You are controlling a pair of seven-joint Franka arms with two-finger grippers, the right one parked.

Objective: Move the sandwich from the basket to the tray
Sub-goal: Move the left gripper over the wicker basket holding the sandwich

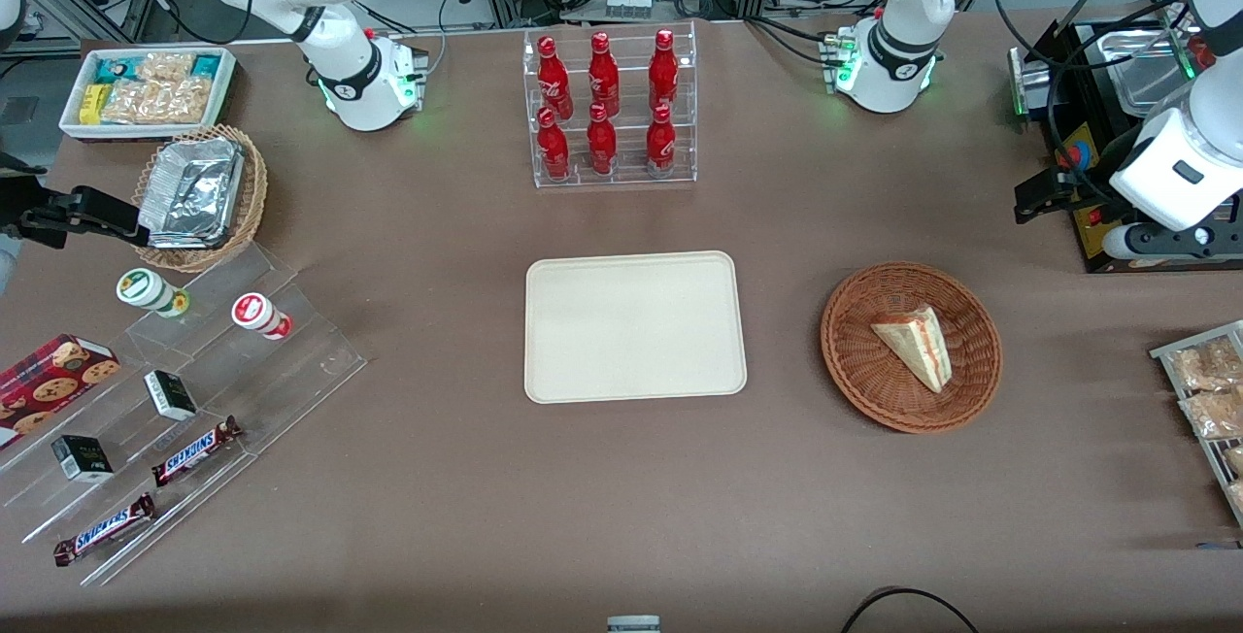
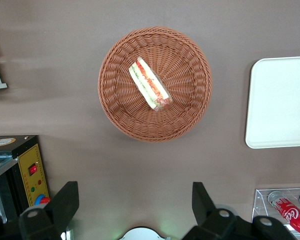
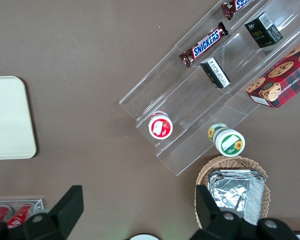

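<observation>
A cream tray (image 3: 9, 117) lies on the brown table (image 3: 80, 55), wholly in view. Well apart from it, a clear stepped stand (image 3: 190, 100) carries two Snickers bars (image 3: 202, 44), two black boxes (image 3: 215, 72), a cookie box (image 3: 282, 75), a red-lidded cup (image 3: 160, 125) and a green-labelled cup (image 3: 227, 140). Just beside the stand, a tan wicker basket (image 3: 204, 176) holds foil containers (image 3: 238, 192). Red bottles (image 3: 10, 212) lie near the tray.
</observation>
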